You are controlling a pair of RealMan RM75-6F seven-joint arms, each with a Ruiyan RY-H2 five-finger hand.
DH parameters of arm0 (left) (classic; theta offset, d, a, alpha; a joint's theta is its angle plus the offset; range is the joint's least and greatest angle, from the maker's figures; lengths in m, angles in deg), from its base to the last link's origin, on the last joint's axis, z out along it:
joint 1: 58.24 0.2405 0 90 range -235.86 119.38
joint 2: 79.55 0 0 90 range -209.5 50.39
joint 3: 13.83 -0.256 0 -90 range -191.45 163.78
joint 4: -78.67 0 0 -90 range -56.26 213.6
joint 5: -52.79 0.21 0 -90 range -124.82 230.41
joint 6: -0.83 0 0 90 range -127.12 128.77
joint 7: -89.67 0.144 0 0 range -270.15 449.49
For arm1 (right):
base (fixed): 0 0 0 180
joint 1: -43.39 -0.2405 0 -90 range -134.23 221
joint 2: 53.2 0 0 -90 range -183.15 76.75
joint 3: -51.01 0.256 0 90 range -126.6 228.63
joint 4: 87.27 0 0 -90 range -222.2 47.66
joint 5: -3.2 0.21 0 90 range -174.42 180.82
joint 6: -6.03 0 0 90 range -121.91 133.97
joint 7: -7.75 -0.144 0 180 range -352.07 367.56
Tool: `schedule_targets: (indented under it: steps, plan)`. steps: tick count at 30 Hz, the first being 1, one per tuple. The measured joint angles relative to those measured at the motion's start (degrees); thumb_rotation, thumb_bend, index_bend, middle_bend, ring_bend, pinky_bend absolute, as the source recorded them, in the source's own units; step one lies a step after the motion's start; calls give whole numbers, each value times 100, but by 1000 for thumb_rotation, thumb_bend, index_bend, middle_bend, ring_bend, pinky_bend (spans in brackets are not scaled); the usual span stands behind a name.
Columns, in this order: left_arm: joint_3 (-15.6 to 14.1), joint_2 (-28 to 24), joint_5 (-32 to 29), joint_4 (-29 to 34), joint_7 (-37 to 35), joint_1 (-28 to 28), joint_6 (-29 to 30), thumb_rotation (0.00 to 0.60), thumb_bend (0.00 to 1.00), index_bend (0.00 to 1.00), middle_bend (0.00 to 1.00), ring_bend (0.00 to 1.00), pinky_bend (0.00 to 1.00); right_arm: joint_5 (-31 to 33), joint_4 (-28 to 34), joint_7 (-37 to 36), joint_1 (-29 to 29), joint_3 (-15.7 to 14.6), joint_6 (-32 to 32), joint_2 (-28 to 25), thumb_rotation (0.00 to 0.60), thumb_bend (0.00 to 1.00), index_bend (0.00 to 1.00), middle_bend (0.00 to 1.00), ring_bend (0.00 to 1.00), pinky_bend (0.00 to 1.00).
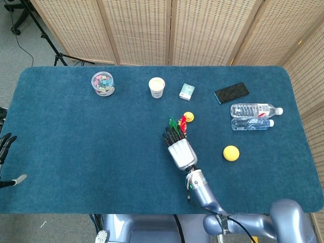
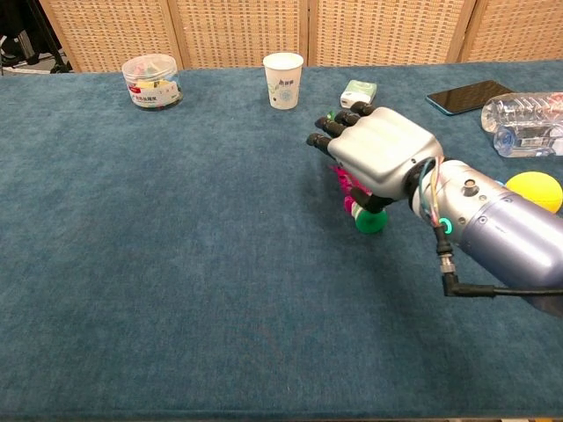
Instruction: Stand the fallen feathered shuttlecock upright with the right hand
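The shuttlecock [image 2: 364,211] sits under my right hand [image 2: 376,151], a little in front of the paper cup [image 1: 157,87] and off to that cup's right. Its feathers are a mix of colours: pink ones show below my palm in the chest view, and green, red and yellow tips poke out past my fingertips [image 1: 173,133] in the head view. Its cork is bright green with a pale band above it (the cork rests on the blue table cloth [image 1: 76,136], with the feathers pointing away from me under my hand). It lies on its side rather than upright, though my palm hides most of it.

My right hand lies palm down over the feathers, fingers stretched out open and my thumb down beside the cork, so I do not have hold of the shuttlecock.

Just beyond my fingertips, to the right of the shuttlecock's feathers, is a small yellow duck toy [image 1: 188,117]. Right of the cup lies a small pale green box [image 1: 187,91], and further right a dark phone [image 1: 231,92]. Well to the cup's right lie two clear water bottles [image 1: 254,110] on their sides, touching each other, and nearer me a yellow ball [image 1: 231,153]. Left of the cup stands a clear tub of coloured bits [image 1: 103,83].

My left hand [image 1: 5,143] shows only as dark fingers at the far left edge, off the table; I cannot tell how far open it is.
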Motion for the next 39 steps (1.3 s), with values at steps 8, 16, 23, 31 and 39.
schedule_targets:
  steps: [8, 16, 23, 31, 39]
  plan:
    - [-15, 14, 28, 16, 60, -17, -24, 600, 0, 0, 0, 0, 0, -74, -139, -260, 111, 1, -12, -299, 600, 0, 0, 0, 0, 0]
    - [-5, 26, -1, 36, 120, -43, -62, 600, 0, 0, 0, 0, 0, -282, 45, -473, 82, 218, -139, -706, 600, 0, 0, 0, 0, 0]
    - [-13, 34, 5, 59, 166, -45, -61, 600, 0, 0, 0, 0, 0, -350, 731, -598, -103, 575, -169, -900, 600, 0, 0, 0, 0, 0]
    - [-20, 43, 7, 63, 196, -65, -95, 600, 0, 0, 0, 0, 0, -245, 739, -217, -332, 509, -65, -569, 600, 0, 0, 0, 0, 0]
    - [-6, 31, -24, 36, 135, -83, -130, 600, 0, 0, 0, 0, 0, -52, 521, 174, -426, 317, -68, -128, 600, 0, 0, 0, 0, 0]
